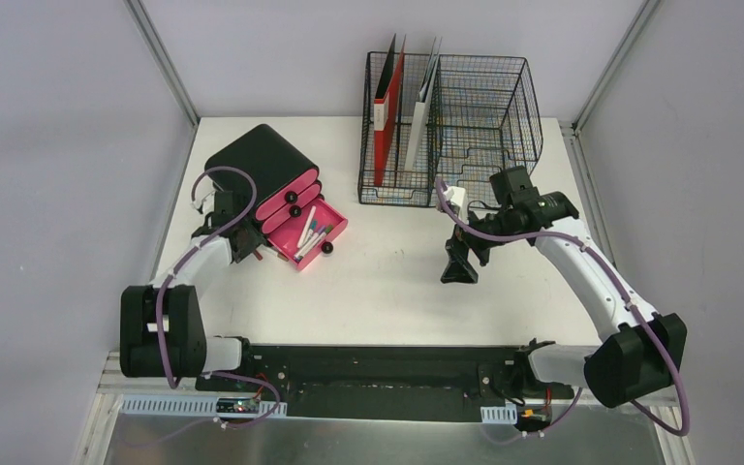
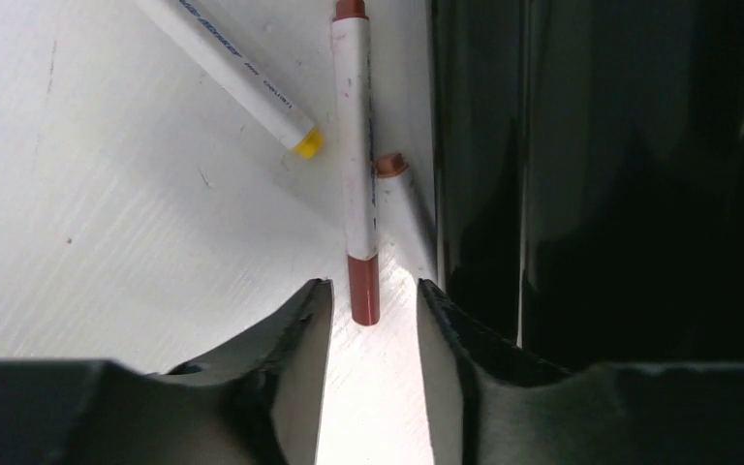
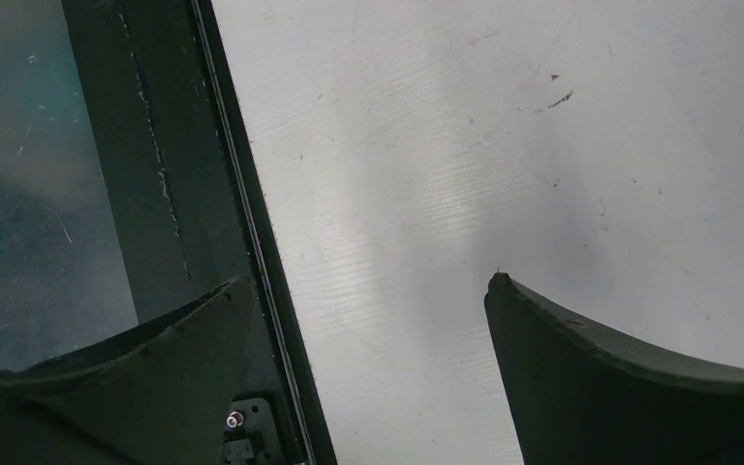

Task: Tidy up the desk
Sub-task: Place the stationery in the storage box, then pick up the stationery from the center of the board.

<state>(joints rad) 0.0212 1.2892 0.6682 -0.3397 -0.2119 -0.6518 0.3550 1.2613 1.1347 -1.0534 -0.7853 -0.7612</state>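
On the white desk (image 1: 387, 291), my left gripper (image 1: 250, 242) is low beside the black drawer unit (image 1: 266, 160). In the left wrist view a white marker with brown ends (image 2: 356, 145) lies along the unit's black side (image 2: 620, 174). Its near brown end sits just between the tips of my left gripper (image 2: 373, 286), whose jaws are apart and not touching it. A yellow-tipped marker (image 2: 242, 82) lies to the left, and a second brown-tipped marker (image 2: 402, 194) rests against the unit. My right gripper (image 1: 460, 271) hangs open over the bare desk (image 3: 494, 145), and my right gripper (image 3: 368, 281) holds nothing.
The unit's bottom pink drawer (image 1: 312, 232) is pulled out with pens inside. A black wire-mesh rack (image 1: 455, 126) at the back holds a red folder (image 1: 386, 116) and a white one. A dark base rail (image 3: 155, 145) runs along the near edge.
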